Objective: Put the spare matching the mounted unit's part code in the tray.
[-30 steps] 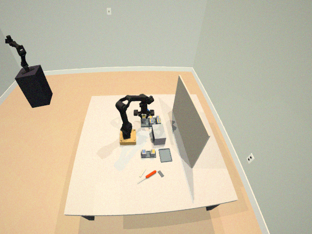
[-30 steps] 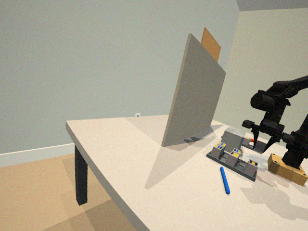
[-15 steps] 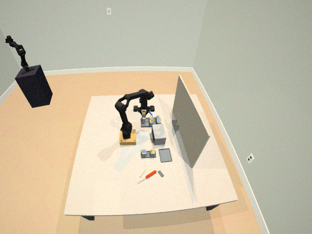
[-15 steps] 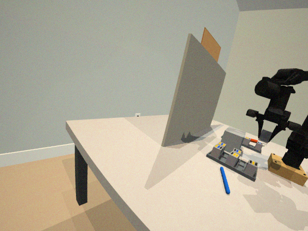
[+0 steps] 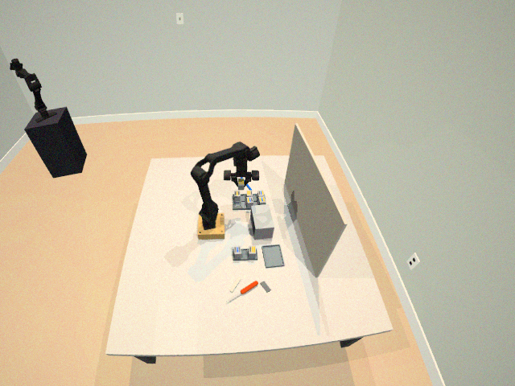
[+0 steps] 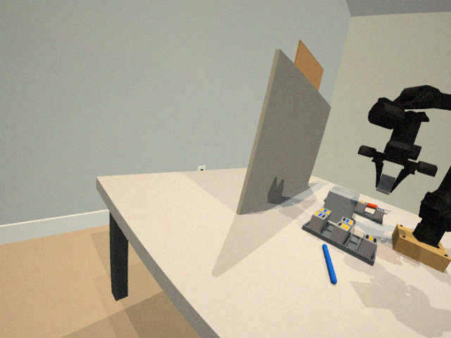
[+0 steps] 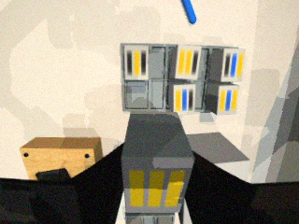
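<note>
Wrist view: black pincer point(image 7: 156, 198) cut off by the bottom edge, fingertips in frame; the grey block with three yellow stripes point(image 7: 156, 161) it clamps is wholly in frame. Blue rod point(image 7: 189, 11) clipped by the top edge.

Exterior view: black arm point(image 6: 435, 209) runs off the right edge, elbow not visible. Wooden base block point(image 6: 418, 247) partly cut at right. Orange-brown board point(image 6: 309, 65) mostly hidden behind the tall grey upright panel point(image 6: 287, 138).

Top view: stripe codes on the spares in the grey slotted rack point(image 5: 248, 200) too small to read; same for the smaller two-slot grey rack point(image 5: 245, 252). Back face of the grey box-shaped mounted unit point(image 5: 261, 221) not readable in any view.
</note>
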Controlling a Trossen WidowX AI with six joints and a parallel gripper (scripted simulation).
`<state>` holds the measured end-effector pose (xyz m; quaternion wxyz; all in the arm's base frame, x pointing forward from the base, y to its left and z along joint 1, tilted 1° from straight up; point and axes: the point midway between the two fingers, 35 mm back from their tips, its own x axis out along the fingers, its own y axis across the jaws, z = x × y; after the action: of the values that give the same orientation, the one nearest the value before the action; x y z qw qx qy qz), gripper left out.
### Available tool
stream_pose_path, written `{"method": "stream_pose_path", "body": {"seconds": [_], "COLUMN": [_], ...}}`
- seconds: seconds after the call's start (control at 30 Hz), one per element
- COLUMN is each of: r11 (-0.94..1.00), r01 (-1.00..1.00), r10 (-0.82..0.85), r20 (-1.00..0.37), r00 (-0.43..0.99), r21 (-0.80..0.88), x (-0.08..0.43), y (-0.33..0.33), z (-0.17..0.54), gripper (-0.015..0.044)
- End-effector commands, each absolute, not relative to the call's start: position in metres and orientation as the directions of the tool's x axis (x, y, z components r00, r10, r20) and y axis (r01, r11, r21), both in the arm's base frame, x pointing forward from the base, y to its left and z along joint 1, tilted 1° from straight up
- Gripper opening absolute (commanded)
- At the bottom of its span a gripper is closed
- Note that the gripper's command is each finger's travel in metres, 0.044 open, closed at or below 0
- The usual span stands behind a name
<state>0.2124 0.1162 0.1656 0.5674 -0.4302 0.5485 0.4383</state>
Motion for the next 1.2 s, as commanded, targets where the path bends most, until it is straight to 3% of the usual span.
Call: {"method": "stream_pose_path", "body": {"seconds": [0.0, 1.17], "r11": [0.243, 0.288], "r01": [-0.97, -0.958], "r10": [0.023, 0.02], "r20": [-1.0, -1.0], "r00": [0.013, 0.02], "r21": [-0.007, -0.013], "x": [0.224, 0.31], "y": [0.107, -0.048], "z": [0.167, 0.169], "gripper": [0.0, 0.0]}}
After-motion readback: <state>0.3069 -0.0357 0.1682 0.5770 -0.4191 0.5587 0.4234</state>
